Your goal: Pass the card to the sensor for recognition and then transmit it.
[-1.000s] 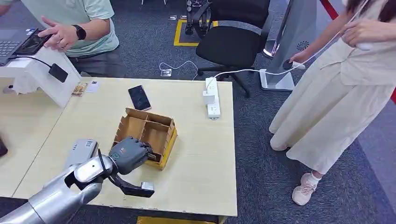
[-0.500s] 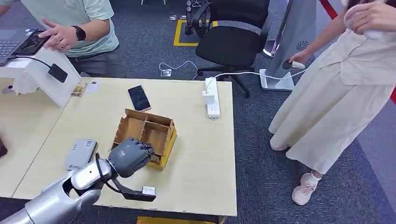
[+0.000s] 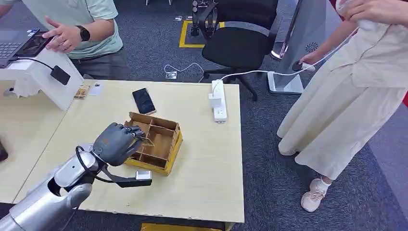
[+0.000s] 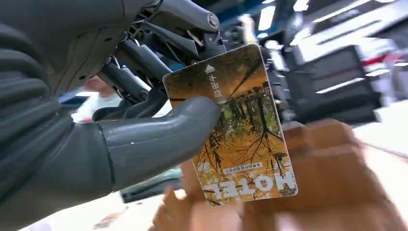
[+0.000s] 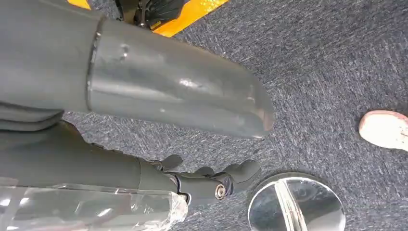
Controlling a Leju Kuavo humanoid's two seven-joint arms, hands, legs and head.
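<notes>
My left hand (image 3: 115,143) hovers over the near-left corner of a compartmented cardboard box (image 3: 161,139) on the pale table (image 3: 207,163). It pinches a yellow hotel card (image 4: 240,130) printed with autumn trees between thumb (image 4: 159,139) and fingers; the card stands above the blurred box. A thin edge of the card (image 3: 146,140) pokes out of the hand. A sliver of a grey reader (image 3: 85,146) shows beside my wrist, mostly hidden by the arm. My right hand (image 5: 159,101) hangs over the carpet, holding nothing, thumb apart from the fingers.
A black phone (image 3: 144,100) and a white power strip (image 3: 219,101) lie behind the box. A white stand (image 3: 41,79) sits at the far left, with a person in a green shirt (image 3: 82,24) behind it. A person in a cream dress (image 3: 346,96) stands right of the table.
My left hand has lifted from the box's near edge, carrying the card. The reader is now mostly covered by my arm.
</notes>
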